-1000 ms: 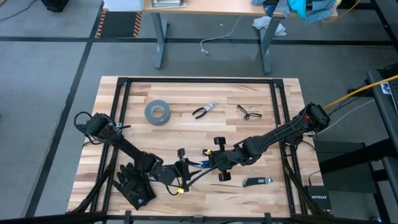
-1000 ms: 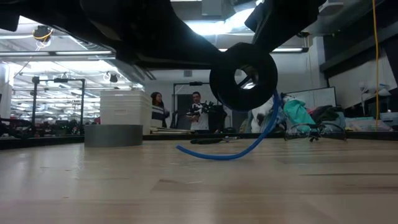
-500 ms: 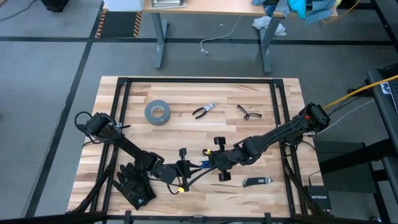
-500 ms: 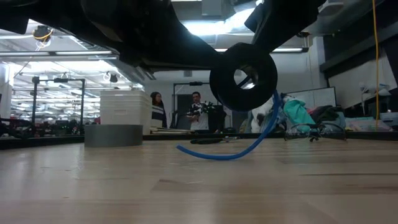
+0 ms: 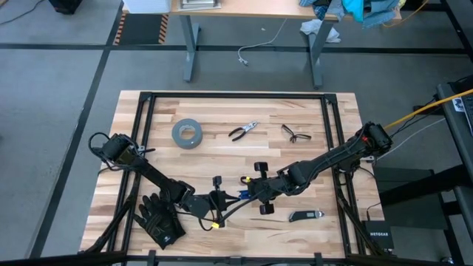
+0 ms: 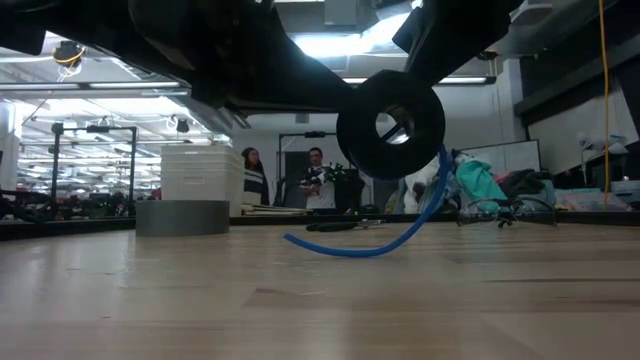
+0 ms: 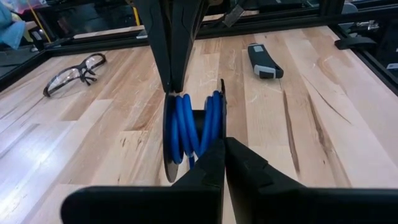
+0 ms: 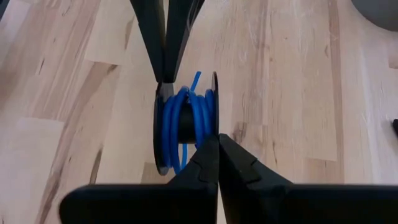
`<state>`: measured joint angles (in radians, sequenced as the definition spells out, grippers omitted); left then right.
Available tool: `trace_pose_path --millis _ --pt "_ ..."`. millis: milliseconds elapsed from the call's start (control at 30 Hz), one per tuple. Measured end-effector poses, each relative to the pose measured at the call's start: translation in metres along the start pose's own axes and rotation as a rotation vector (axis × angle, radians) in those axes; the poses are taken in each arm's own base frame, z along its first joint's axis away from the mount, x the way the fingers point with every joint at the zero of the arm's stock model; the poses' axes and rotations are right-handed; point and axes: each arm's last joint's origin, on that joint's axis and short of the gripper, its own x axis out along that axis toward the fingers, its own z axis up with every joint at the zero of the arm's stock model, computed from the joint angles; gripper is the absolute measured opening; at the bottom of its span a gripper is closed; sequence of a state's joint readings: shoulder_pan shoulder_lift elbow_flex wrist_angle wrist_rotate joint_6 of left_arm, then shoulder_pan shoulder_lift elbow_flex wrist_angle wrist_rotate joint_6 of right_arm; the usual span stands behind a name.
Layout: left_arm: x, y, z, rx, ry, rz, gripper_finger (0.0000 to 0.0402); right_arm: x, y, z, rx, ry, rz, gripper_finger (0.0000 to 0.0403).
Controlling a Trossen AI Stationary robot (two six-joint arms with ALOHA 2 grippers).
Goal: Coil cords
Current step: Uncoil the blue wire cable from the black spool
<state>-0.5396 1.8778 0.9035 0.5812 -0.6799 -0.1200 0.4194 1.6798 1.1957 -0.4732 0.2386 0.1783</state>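
Note:
The cords are a blue cable wound on a small black reel (image 7: 191, 127), which hangs above the table's near middle (image 5: 238, 194). Its round flange (image 6: 390, 125) faces the low view. A loose blue length (image 6: 372, 245) droops from the reel, and its end hangs above the wood. My left gripper (image 7: 224, 144) comes from the table's left and is shut on one flange. My right gripper (image 8: 216, 142) comes from the right and is shut on the other flange. My left gripper pinches the rim of one reel flange (image 7: 220, 115) between its two fingers, coming nearly level from the table's left. The reel is lifted clear, its axle level. My right gripper pinches the rim of the opposite flange (image 8: 214, 115) between its two fingers, slanting down from the table's right. Its fingers (image 7: 169, 74) show on that flange in the left wrist view. The blue tail hangs slack below the reel.
A grey tape roll (image 5: 187, 133), pliers (image 5: 242, 131) and safety glasses (image 5: 295, 134) lie toward the far side. Black gloves (image 5: 159, 220) lie at the near left, and a utility knife (image 5: 305, 216) at the near right. A black metal frame (image 5: 236, 96) borders the table.
My left gripper has shut on the reel's flange without shifting. The reel and its drooping blue tail have kept their place.

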Motion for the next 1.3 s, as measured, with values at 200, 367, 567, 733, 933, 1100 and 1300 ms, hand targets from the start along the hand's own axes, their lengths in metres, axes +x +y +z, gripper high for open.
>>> trace_pose_path --millis 200,367,567,733,933,1100,1300 --pt "0.000 0.000 -0.001 0.010 0.011 0.000 0.0001 0.000 0.000 0.000 0.000 0.002 0.012 0.0001" --pt "0.000 0.000 -0.002 0.015 0.016 0.001 0.0000 0.000 0.000 0.000 -0.002 0.002 0.013 0.0001" --pt "0.000 0.000 -0.002 0.029 0.017 0.002 0.0000 0.000 0.000 0.000 -0.001 0.002 0.014 0.0005" --pt "0.000 0.000 -0.003 0.033 0.023 0.003 0.0000 0.000 0.001 0.001 0.003 -0.006 0.016 0.0039" --pt "0.000 0.000 -0.003 0.033 0.021 0.005 0.0000 0.000 0.000 0.001 0.005 -0.008 0.003 0.0083" --pt "-0.001 -0.001 -0.003 0.033 0.020 0.003 0.0000 -0.002 0.001 -0.001 0.003 0.003 -0.001 0.0100" --pt "-0.006 -0.006 -0.001 0.066 0.008 -0.016 0.0000 -0.027 0.013 -0.008 0.026 0.004 -0.081 0.0108"
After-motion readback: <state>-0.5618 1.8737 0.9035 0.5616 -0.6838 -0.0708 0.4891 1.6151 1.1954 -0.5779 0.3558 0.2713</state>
